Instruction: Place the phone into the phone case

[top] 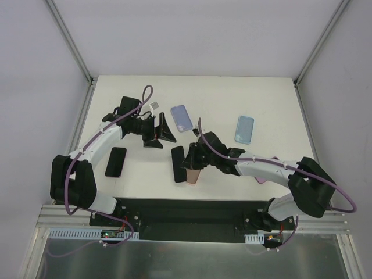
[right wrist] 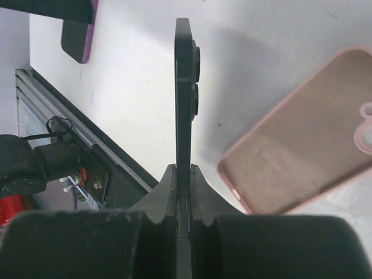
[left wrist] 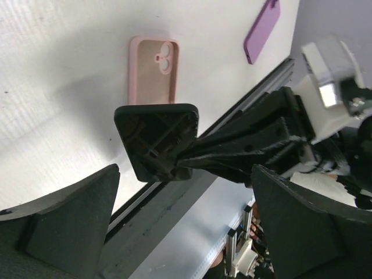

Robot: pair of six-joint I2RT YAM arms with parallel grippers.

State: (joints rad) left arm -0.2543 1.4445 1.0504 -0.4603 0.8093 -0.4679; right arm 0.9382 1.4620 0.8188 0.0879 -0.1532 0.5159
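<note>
Right gripper point(right wrist: 183, 174) clenched on black phone point(right wrist: 183, 87), edge-up just beside pink case point(right wrist: 302, 139); left gripper point(top: 165, 131) hung open; phone needed tipping flat, squared over case.

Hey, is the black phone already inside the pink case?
No, the black phone is clamped edge-on in the right gripper, while the pink case lies empty beside it.
</note>
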